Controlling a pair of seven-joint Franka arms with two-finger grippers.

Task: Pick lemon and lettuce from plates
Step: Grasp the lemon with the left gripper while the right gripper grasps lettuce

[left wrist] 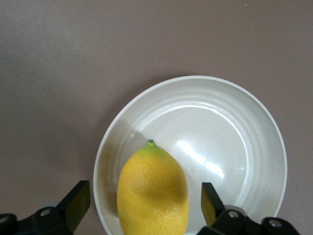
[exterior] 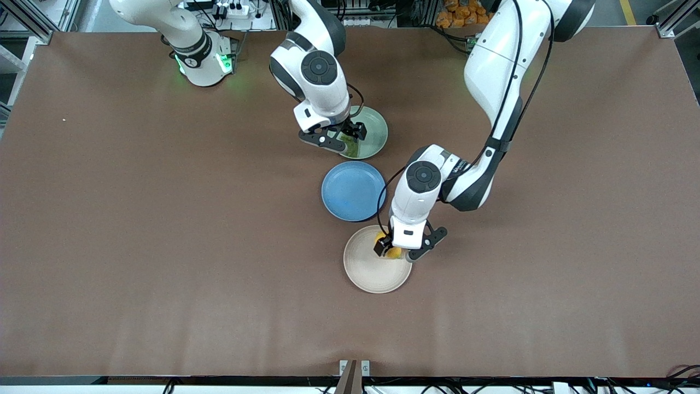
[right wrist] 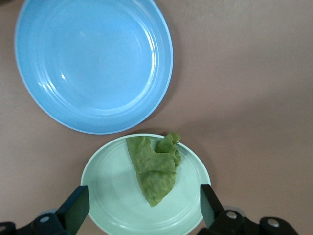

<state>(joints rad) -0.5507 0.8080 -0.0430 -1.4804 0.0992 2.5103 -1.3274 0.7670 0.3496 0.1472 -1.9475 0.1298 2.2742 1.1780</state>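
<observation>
Both jaws open, left gripper (left wrist: 142, 203) astride lemon (left wrist: 153, 193), right gripper (right wrist: 142, 203) over lettuce (right wrist: 155, 169)

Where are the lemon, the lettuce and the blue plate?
lemon (left wrist: 153, 191), left wrist view, middle of its yellow skin.
lettuce (right wrist: 155, 171), right wrist view, centre of the wrinkled leaf.
blue plate (exterior: 353, 190), front view, bare middle of the dish.

Lemon (left wrist: 153, 192) — lower end cut off

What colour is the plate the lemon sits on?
Beige-white, with faint concentric rings; the plate under the lemon shows best in the left wrist view.
</observation>
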